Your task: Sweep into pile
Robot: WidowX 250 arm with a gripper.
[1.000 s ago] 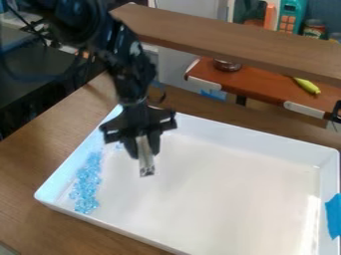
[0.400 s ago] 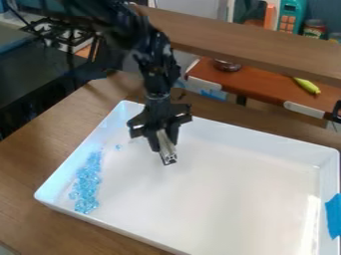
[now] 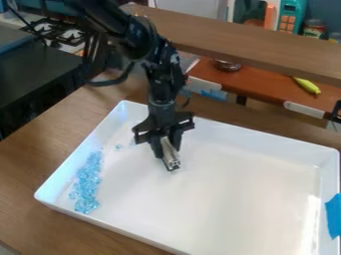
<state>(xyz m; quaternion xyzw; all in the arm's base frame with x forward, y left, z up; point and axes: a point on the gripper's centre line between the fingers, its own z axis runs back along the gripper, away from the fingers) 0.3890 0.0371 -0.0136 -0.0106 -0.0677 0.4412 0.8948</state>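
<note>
The black jaws are closed around a slim silver bar (image 3: 171,155). To sweep well, the bar should probably go low behind the stray light-blue bits (image 3: 118,147), then push them slowly towards the long band of clear light-blue pieces (image 3: 86,183), without scattering it. This band lies inside the white rectangular tray (image 3: 259,138), along one wall, on the brown wooden worktop (image 3: 30,162).

So the table (image 3: 37,167) was brown wood, grain showing and all, and a big white tray (image 3: 266,144) sat right on it. Rectangular, rounded corners, raised sides, kinda slanted to the camera, with wood showing past its left side and behind it.
</note>
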